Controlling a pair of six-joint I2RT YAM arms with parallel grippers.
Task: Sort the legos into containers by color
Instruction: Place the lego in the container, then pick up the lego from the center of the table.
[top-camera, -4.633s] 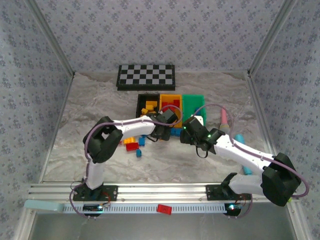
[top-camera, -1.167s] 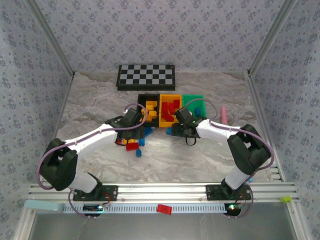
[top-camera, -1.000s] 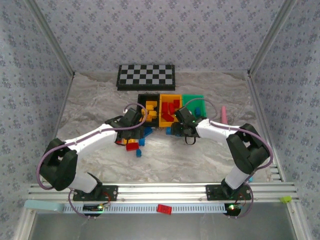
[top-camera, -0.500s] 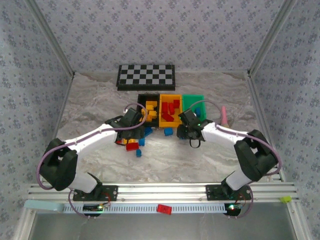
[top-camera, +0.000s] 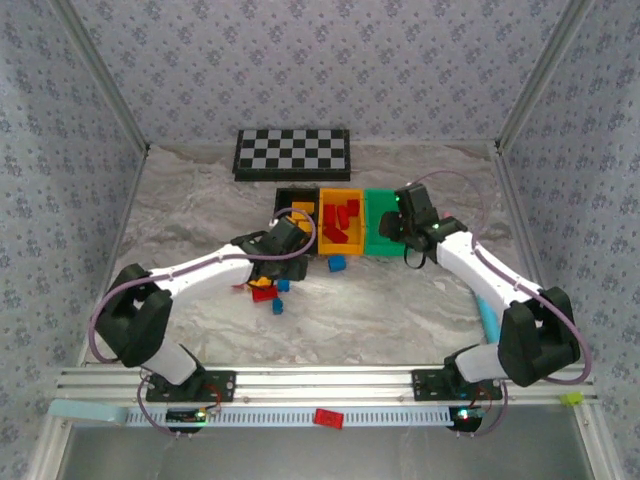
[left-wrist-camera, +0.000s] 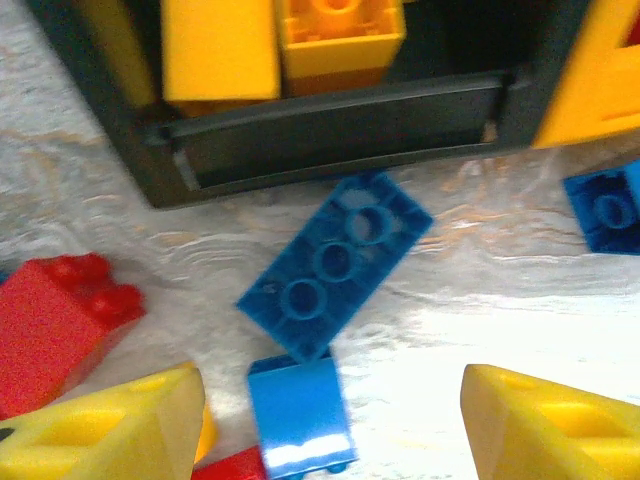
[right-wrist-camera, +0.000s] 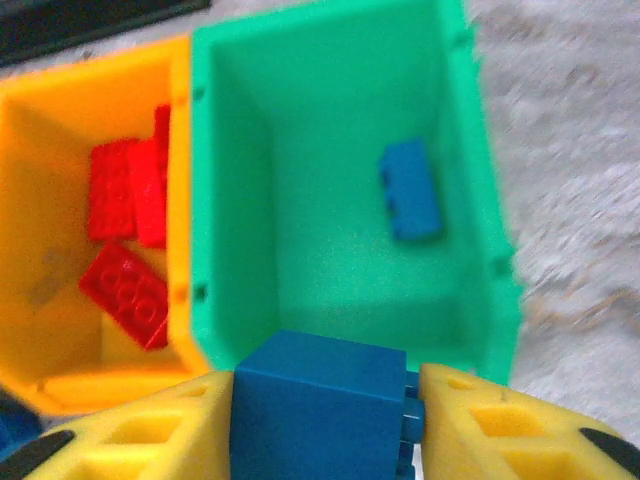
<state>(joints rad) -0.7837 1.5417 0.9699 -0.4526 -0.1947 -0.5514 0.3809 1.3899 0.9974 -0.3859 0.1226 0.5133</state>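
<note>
black bin (left-wrist-camera: 330, 130) cut off at top; red lego (left-wrist-camera: 55, 325) seemingly cropped left.

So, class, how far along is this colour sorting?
Done: red studded bricks in the yellow plastic bin, yellow bricks in the black bin, one blue brick in the green bin. In hand: right jaws grip a blue block over that bin. Remaining: loose blue bricks and red bricks on the table.

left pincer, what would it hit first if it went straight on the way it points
Left pincer likely meets the small blue brick just ahead first, then the longer blue brick; depth unclear.
</note>
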